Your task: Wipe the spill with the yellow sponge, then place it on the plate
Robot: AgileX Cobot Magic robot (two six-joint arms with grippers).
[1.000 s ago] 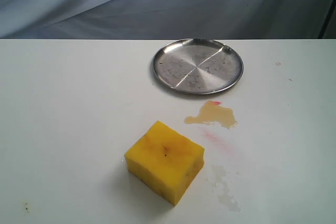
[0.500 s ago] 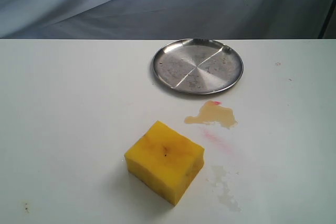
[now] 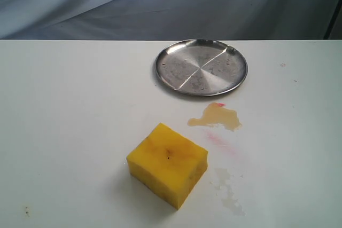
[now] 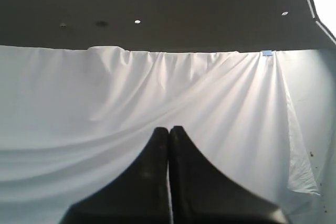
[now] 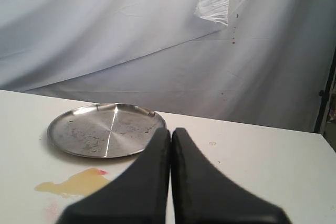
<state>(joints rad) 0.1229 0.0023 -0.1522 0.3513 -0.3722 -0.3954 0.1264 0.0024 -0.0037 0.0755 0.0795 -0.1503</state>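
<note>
The yellow sponge (image 3: pixel 168 164) sits on the white table near its front edge, untouched. Behind it to the right lies the amber spill (image 3: pixel 216 117) (image 5: pixel 73 183), with a tiny red dot at its far edge. The round steel plate (image 3: pixel 201 67) (image 5: pixel 106 129) rests further back and holds nothing. Neither gripper shows in the exterior view. My right gripper (image 5: pixel 170 130) is shut on nothing, hanging above the table to the right of the spill and plate. My left gripper (image 4: pixel 168 129) is shut too, facing only the white backdrop cloth.
A pink-red streak (image 3: pixel 220 142) runs just in front of the spill. A pale dried stain (image 3: pixel 228 195) lies right of the sponge. A draped cloth backdrop (image 3: pixel 171 4) hangs behind the table's far edge. Small specks mark the tabletop at the far right (image 3: pixel 282 64).
</note>
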